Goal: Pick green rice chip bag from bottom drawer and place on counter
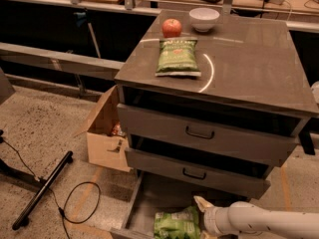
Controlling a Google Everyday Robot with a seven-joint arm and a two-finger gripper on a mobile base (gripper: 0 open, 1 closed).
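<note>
The green rice chip bag (175,224) lies in the open bottom drawer (159,195), at the frame's lower edge, partly cut off. My gripper (200,217) reaches in from the right on a white arm and sits at the bag's right end. It is open, with one pale finger (201,203) raised above the bag; the other finger is hidden. The counter (249,59) is the dark slab on top of the drawer unit, with a thin white curved line across it.
On the counter lie a flat olive-green bag (177,57), a red apple (172,28) and a white bowl (204,19). Two shut drawer fronts (199,132) sit above the open drawer. An open cardboard box (104,133), a black bar (42,190) and a cable lie to the left.
</note>
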